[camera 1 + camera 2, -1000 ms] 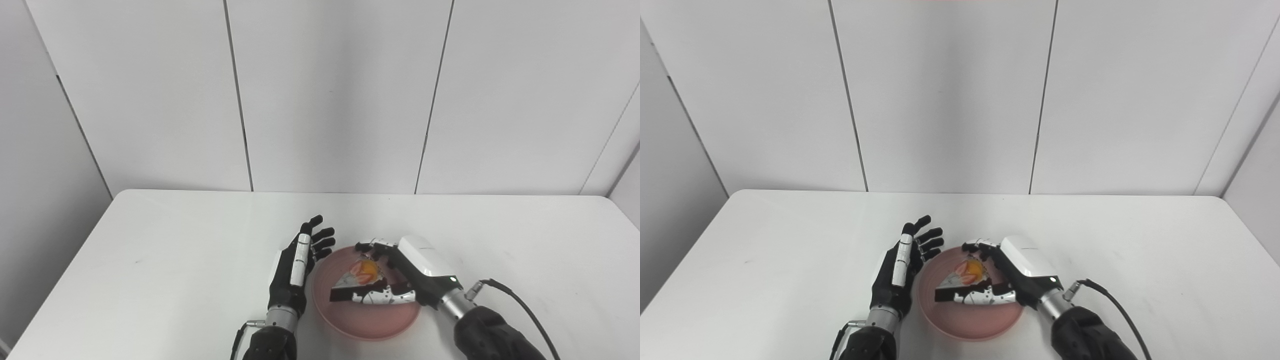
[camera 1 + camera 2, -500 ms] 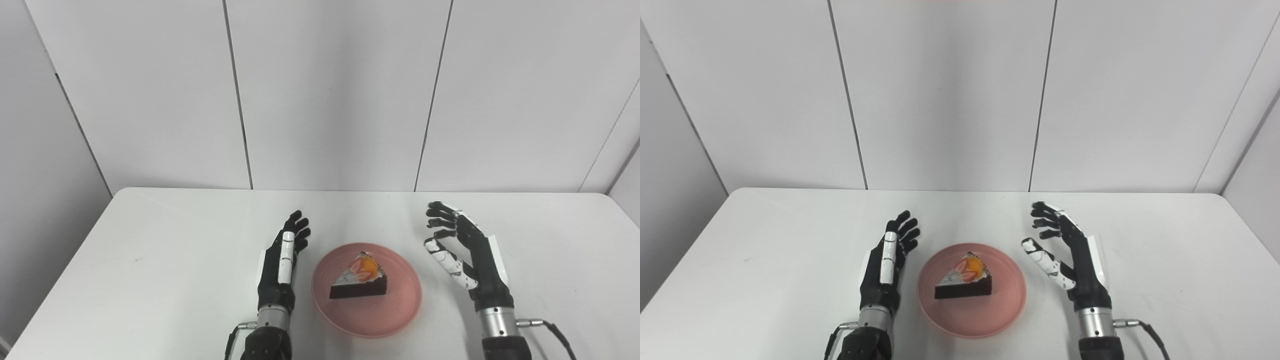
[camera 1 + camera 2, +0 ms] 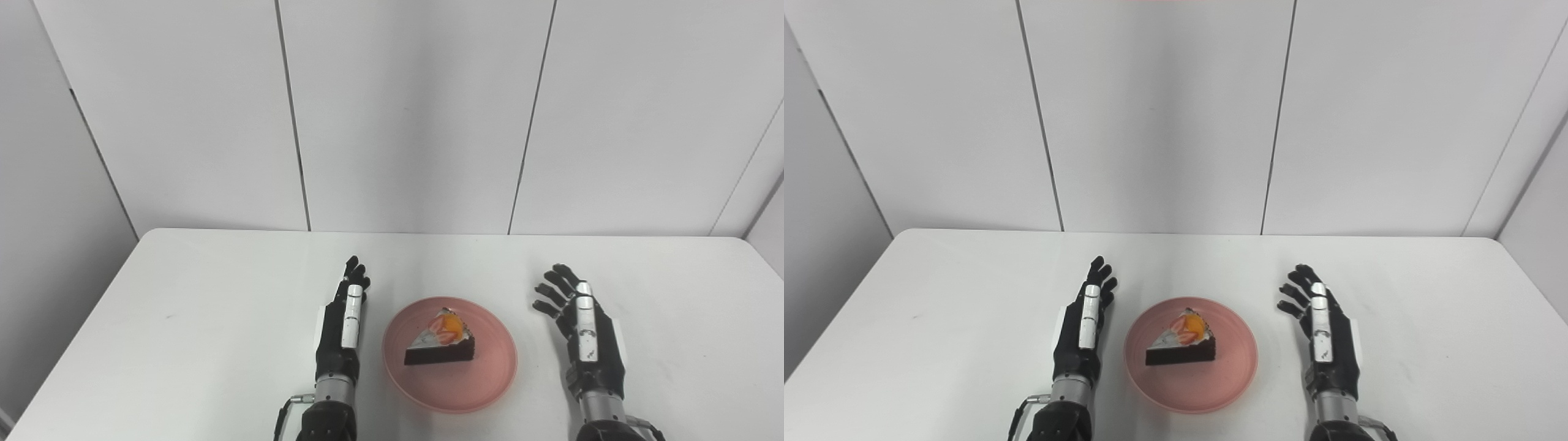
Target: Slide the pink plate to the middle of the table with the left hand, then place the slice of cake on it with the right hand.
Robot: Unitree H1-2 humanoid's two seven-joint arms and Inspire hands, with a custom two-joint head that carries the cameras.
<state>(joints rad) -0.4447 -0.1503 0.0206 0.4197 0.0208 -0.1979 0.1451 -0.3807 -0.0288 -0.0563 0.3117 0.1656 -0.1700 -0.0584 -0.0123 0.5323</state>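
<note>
A pink plate (image 3: 490, 380) rests near the table's front edge, about midway across. On it sits a wedge of dark cake (image 3: 442, 344) with white icing, strawberry and an orange piece on top. My left hand (image 3: 340, 327) stands edge-on just left of the plate, open, fingers straight, holding nothing. My right hand (image 3: 584, 335) stands a short way to the right of the plate, open with fingers spread, also holding nothing. Neither hand touches the plate or the cake.
The white table (image 3: 184, 318) runs back to a pale panelled wall (image 3: 404, 116). A thin cable (image 3: 285, 410) hangs by the left wrist at the bottom edge.
The right hand let go of the cake on the plate, drew away to the right and turned upright. The left hand pulled back slightly from the plate's rim and straightened its fingers.
</note>
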